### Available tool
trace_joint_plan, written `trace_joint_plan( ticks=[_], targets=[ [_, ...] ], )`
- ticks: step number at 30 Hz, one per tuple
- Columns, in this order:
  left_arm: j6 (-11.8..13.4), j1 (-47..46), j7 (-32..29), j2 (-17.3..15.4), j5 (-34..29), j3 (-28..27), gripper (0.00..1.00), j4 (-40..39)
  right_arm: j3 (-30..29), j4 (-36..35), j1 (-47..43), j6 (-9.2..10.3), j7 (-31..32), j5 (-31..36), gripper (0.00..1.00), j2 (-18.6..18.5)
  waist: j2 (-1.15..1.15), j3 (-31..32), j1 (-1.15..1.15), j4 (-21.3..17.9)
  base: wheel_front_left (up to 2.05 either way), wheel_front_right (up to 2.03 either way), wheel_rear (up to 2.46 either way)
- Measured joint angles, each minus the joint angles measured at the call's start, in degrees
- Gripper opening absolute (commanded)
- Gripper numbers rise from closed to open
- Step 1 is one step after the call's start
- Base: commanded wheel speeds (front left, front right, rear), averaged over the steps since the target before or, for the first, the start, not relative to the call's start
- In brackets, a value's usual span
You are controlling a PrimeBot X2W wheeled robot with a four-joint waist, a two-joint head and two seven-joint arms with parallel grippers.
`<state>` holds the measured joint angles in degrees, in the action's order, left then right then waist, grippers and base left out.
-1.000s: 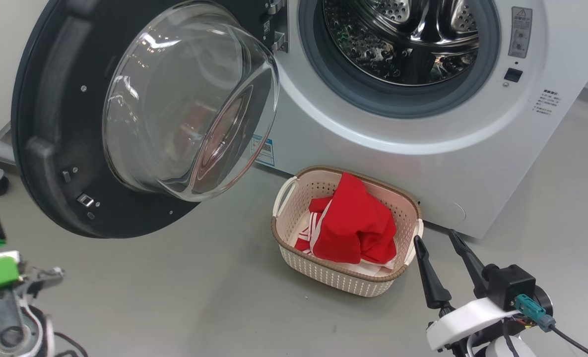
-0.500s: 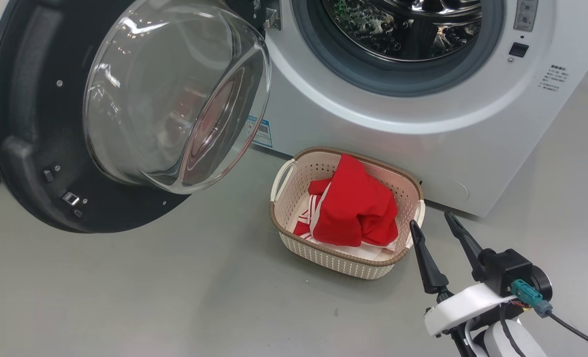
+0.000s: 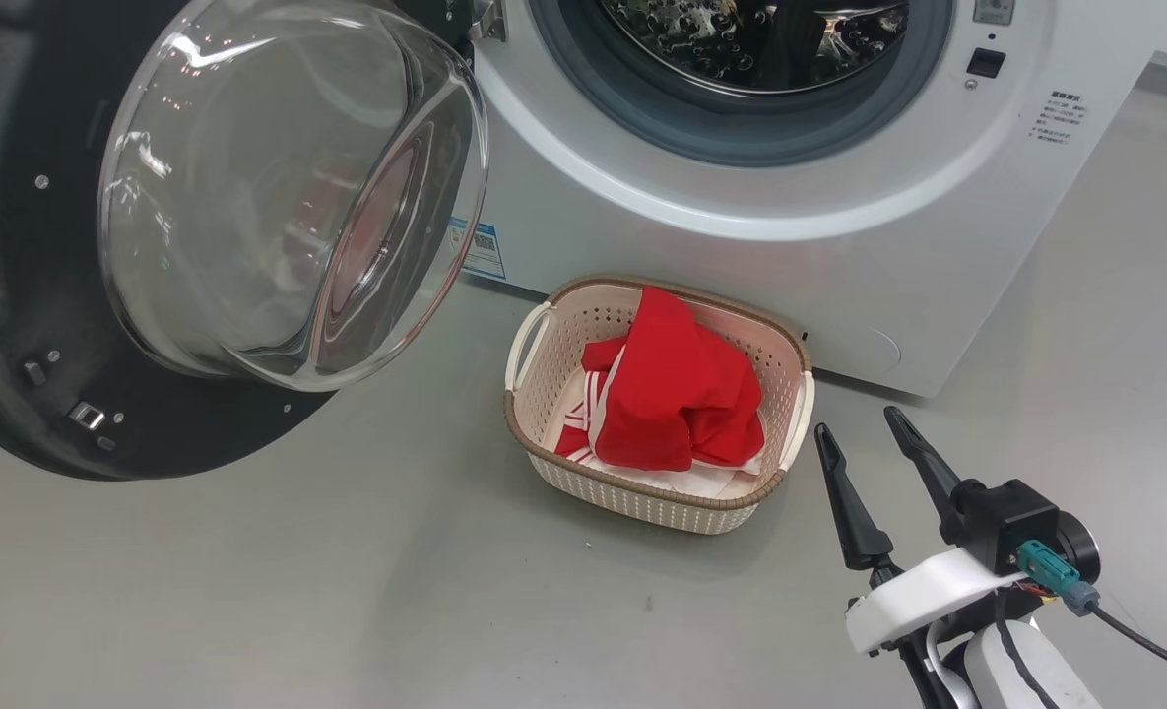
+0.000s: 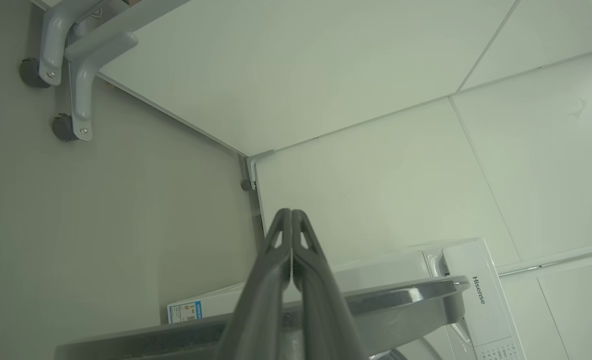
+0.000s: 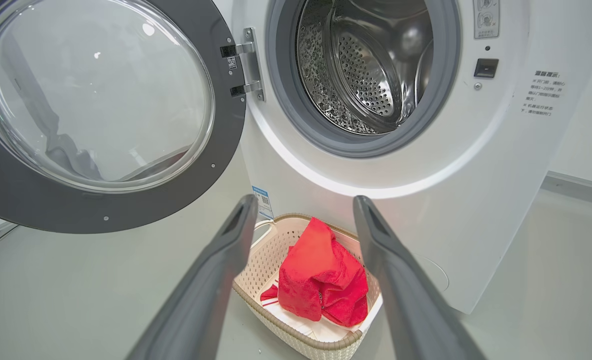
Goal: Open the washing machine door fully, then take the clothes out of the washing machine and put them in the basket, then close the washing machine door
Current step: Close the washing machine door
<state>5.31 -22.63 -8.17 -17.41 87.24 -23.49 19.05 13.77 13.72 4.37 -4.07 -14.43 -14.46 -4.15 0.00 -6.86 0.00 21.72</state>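
Observation:
The washing machine door [image 3: 12,325] stands swung wide to the left, its glass bowl [image 3: 278,187] bulging toward me. The washing machine [image 3: 741,256] shows a bare steel drum [image 5: 370,65]. On the floor in front of it sits the basket [image 3: 544,384], with the red and white clothes [image 3: 672,394] heaped inside. My right gripper [image 3: 857,421] hovers open and holds nothing, just right of the basket; its wrist view looks between the fingers [image 5: 216,260] at the clothes [image 5: 320,275]. My left gripper [image 4: 292,212] is shut on nothing, above the door's rim [image 4: 400,295].
Grey floor [image 3: 347,591] spreads in front of the basket and under the door. A grey frame on castors [image 4: 66,125] stands by the white wall panels [image 4: 375,175] left of the machine. A cable [image 3: 1134,640] trails from my right wrist.
The head camera has moved, so door, machine and basket sit further left and higher. My left arm has left the lower left of that view. The right gripper stays open beside the basket.

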Motion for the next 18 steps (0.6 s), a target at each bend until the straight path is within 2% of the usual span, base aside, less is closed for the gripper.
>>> trace_joint_plan(
  ticks=[10,18],
  targets=[
    [-0.1,-1.7,-6.5,-1.3,0.2,3.9,0.00,4.2,-0.2,0.2,0.2,-0.36,0.0,0.0,1.00,-0.3,0.00,-0.6,0.00,-0.9,0.00,0.00,0.00],
    [-2.2,-2.6,-9.8,-1.6,0.4,6.0,0.00,6.6,-0.3,0.2,0.5,-0.38,0.0,0.0,1.00,-0.4,0.00,-1.2,0.00,-1.2,0.00,0.00,0.00]
  ],
)
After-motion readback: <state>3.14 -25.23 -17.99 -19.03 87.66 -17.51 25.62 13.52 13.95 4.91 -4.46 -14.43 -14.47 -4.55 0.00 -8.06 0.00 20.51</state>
